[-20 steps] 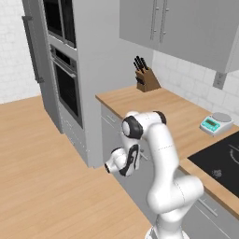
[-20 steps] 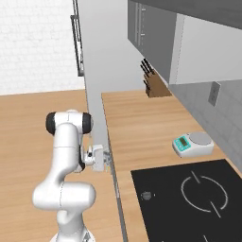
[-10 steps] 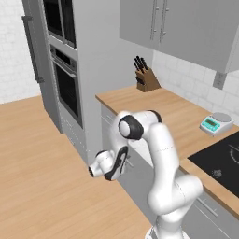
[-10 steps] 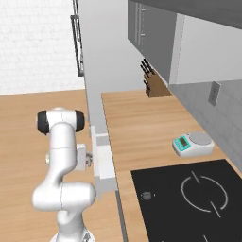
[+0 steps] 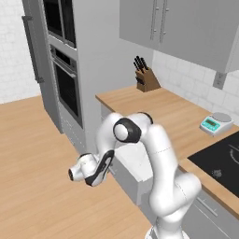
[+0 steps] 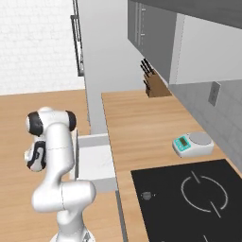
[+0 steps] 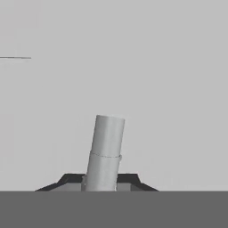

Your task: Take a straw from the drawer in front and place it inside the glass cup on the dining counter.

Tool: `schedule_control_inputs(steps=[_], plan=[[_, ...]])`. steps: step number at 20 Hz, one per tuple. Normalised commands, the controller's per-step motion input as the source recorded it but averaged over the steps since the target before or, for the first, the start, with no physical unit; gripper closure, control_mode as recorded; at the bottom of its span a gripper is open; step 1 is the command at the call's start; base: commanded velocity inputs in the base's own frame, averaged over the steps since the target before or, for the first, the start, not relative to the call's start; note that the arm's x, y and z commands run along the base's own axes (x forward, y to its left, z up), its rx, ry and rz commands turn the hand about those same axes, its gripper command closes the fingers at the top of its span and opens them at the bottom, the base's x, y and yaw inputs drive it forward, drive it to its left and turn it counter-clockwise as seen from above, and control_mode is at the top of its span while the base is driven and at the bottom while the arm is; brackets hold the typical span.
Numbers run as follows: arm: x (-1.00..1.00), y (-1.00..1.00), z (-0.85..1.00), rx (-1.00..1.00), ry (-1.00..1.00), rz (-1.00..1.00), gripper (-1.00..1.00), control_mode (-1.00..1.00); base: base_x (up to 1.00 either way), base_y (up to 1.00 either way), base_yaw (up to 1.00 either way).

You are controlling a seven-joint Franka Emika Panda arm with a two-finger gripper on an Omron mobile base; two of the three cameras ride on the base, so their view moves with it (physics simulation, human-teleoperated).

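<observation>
The drawer [image 5: 134,164] under the wood worktop stands pulled out, and its white inside [image 6: 96,160] looks bare from both base views. My gripper [image 5: 107,165] reaches in from the floor side to the drawer's front and is shut on its bar handle [image 7: 105,150]. In the hand view the handle rises as a grey cylinder between the dark fingertips [image 7: 71,181], with the flat grey front panel [image 7: 156,89] behind it. No straw can be made out in the drawer. The glass cup and the dining counter are out of view.
A knife block [image 5: 145,78] stands at the far end of the wood worktop [image 5: 161,109], a small scale [image 5: 214,123] and a black cooktop [image 5: 223,158] to the right. A tall oven column [image 5: 65,84] rises left of the drawer. Wood floor [image 5: 32,154] lies open behind the hand.
The hand has drawn back from the cabinet front toward the floor side, and the drawer has slid out with it, showing its white inside.
</observation>
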Motion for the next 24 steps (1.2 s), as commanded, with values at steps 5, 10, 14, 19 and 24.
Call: schedule_control_inputs(steps=[5,10,14,19,24], plan=[[-0.16,0.9,0.27,0.18,0.06,0.01,-1.0,-1.0,0.0,0.0,0.0],[-0.35,0.31,0.88,0.4,0.0,0.0,-1.0,-1.0,0.0,0.0,0.0],[-0.24,0.0,1.0,0.58,0.02,0.0,-1.0,-1.0,0.0,0.0,0.0],[-0.05,-0.42,1.0,0.66,0.12,-0.02,-1.0,-1.0,0.0,0.0,0.0],[0.25,-0.92,0.49,0.4,0.16,-0.12,-1.0,-1.0,0.0,0.0,0.0]])
